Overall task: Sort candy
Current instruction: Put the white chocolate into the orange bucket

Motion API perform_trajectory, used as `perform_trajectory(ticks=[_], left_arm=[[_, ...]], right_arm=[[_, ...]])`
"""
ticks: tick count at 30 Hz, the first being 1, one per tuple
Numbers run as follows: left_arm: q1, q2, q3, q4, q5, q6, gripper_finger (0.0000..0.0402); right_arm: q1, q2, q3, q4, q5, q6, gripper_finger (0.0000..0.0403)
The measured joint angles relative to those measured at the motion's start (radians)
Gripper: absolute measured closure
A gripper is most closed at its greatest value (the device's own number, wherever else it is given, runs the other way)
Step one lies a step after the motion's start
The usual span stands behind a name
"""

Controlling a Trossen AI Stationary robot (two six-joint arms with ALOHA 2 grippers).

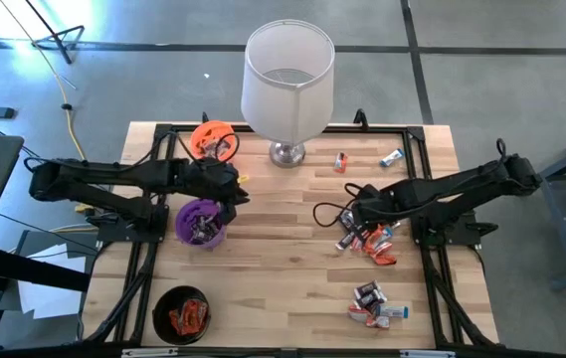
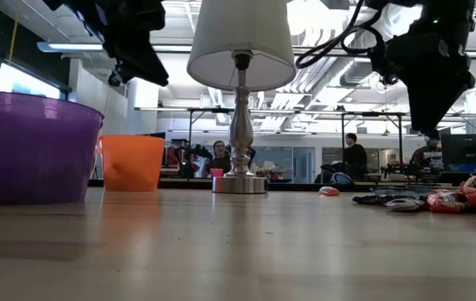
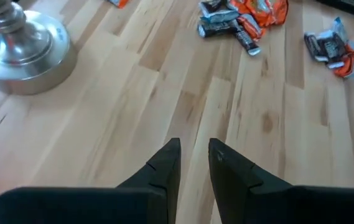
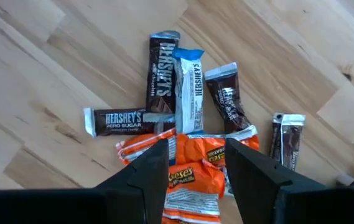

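Candy lies in a pile point(image 1: 367, 239) right of the table's middle: brown bars point(image 4: 163, 68), a white-blue bar point(image 4: 189, 93) and orange packs point(image 4: 192, 165). My right gripper point(image 4: 196, 149) hangs open above this pile, pointing down, well clear of the table in the low view point(image 2: 430, 125). A second pile point(image 1: 377, 306) lies near the front right, and two loose pieces point(image 1: 341, 161) lie at the far right. My left gripper point(image 3: 194, 149) is open with nothing between its fingers, held high beside the purple cup point(image 1: 201, 221), which holds dark candy.
A white-shaded lamp point(image 1: 284, 89) stands on a silver base point(image 3: 21, 50) at the far middle. An orange cup point(image 1: 213, 139) sits at the far left. A black cup point(image 1: 183, 313) with orange candy sits at the near left. Bare wood lies in the table's middle.
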Motion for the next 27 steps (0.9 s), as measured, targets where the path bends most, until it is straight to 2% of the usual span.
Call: perform_trajectory(ticks=[4,8,14,18,20,27], left_arm=[[0.024,-0.045,0.0,-0.056,-0.025,0.03,0.0332],[0.076,-0.083,0.0,-0.077,-0.071,0.07,0.0332],[0.21,-0.12,0.001,-0.097,-0.101,0.152,0.0332],[0.319,-0.128,0.049,-0.155,-0.02,0.162,0.0332],[0.363,-0.128,0.087,-0.189,0.035,0.149,0.0332],[0.443,-0.128,0.156,-0.188,0.091,0.167,0.0332]], right_arm=[[-0.071,0.0,-0.001,0.02,0.017,-0.022,0.0251],[-0.193,0.0,-0.001,0.109,-0.008,-0.098,0.0251],[-0.394,0.0,-0.001,0.281,-0.257,-0.253,0.0251],[-0.495,0.0,-0.001,0.332,-0.453,-0.296,0.0252],[-0.53,0.0,-0.001,0.333,-0.513,-0.304,0.0251],[-0.573,0.0,-0.001,0.274,-0.539,-0.331,0.0251]])
